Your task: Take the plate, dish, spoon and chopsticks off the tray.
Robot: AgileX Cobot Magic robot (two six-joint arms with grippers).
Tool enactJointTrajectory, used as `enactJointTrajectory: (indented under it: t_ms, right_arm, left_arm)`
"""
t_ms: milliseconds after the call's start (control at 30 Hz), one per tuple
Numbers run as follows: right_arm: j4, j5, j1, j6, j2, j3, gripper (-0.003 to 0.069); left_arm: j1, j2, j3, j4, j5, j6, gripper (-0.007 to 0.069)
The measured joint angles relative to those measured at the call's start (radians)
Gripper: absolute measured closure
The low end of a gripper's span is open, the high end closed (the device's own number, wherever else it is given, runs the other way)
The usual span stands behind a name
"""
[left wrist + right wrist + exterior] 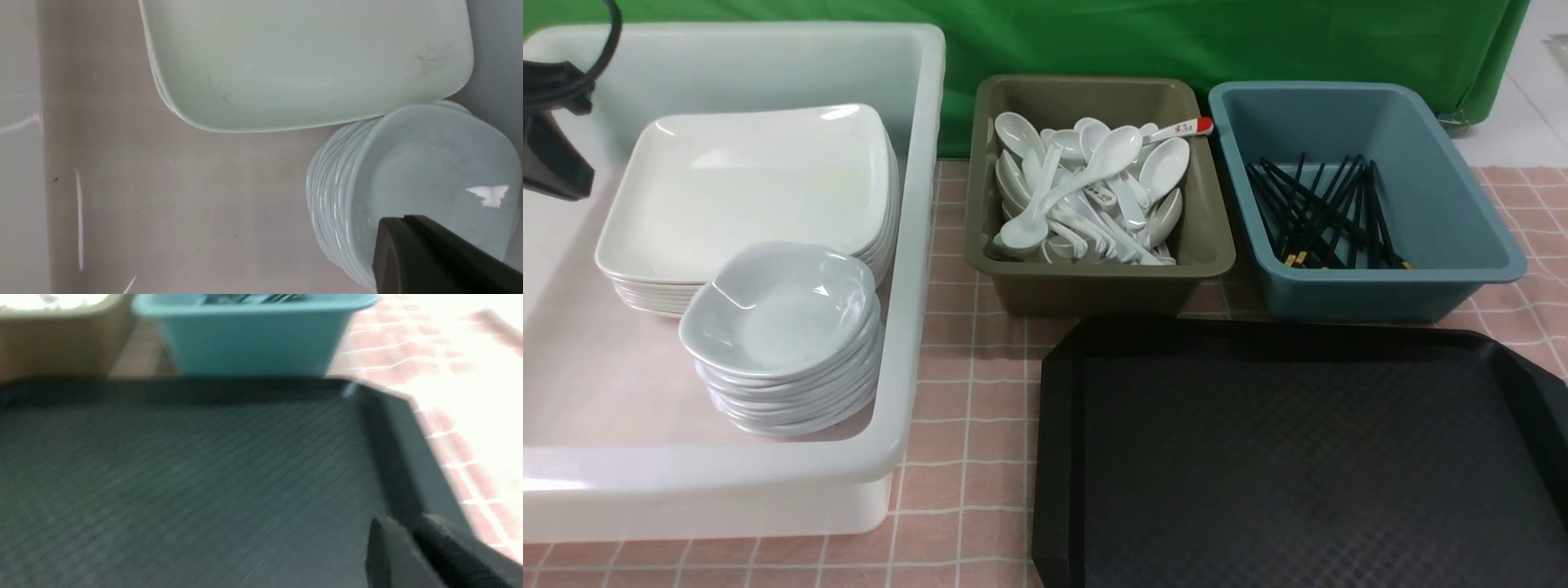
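The black tray [1058, 425] lies at the front right with nothing on its textured floor [184, 477]. A large white square plate [760, 180] tops a stack inside the white tub, and it fills the top part of the left wrist view [306, 61]. Beside it a small white dish [784, 306] tops its own stack [429, 171]. White spoons [1086, 192] are piled in the olive bin. Black chopsticks [1327, 216] lie in the blue bin. My left gripper [578, 184] hangs shut and empty to the left of the plate stack. My right gripper [408, 526] is blurred over the tray's corner, holding nothing.
The white tub [915, 245] takes up the left side. The olive bin [1094, 286] and the blue bin [1380, 294] stand just behind the tray. A red-tipped spoon [1188, 128] rests on the olive bin's rim. A pink checked cloth [964, 425] covers the table.
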Motion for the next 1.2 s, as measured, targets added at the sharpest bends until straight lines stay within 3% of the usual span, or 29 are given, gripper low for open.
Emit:
enactJointTrajectory:
  t_ms: [400, 667, 833, 1067, 1200]
  right_arm:
    - [0.0, -0.005, -0.024, 0.001, -0.029, 0.001, 0.0494]
    - [0.0, -0.005, 0.115, 0.001, -0.029, 0.001, 0.0473]
    - [0.0, -0.005, 0.125, 0.001, -0.029, 0.001, 0.0465]
    - [0.0, -0.005, 0.125, 0.001, -0.029, 0.001, 0.045]
    - [0.0, -0.005, 0.126, 0.001, -0.029, 0.001, 0.044]
  left_arm:
    - [0.0, -0.041, 0.0, -0.053, -0.001, 0.011, 0.0626]
    - [-0.015, -0.151, 0.024, -0.063, 0.0, 0.015, 0.0625]
    - [-0.047, -0.195, 0.094, -0.067, 0.002, 0.029, 0.0624]
    - [-0.052, -0.452, 0.293, -0.05, -0.008, 0.042, 0.0624]
    - [-0.052, -0.663, 0.519, -0.069, -0.135, 0.045, 0.0624]
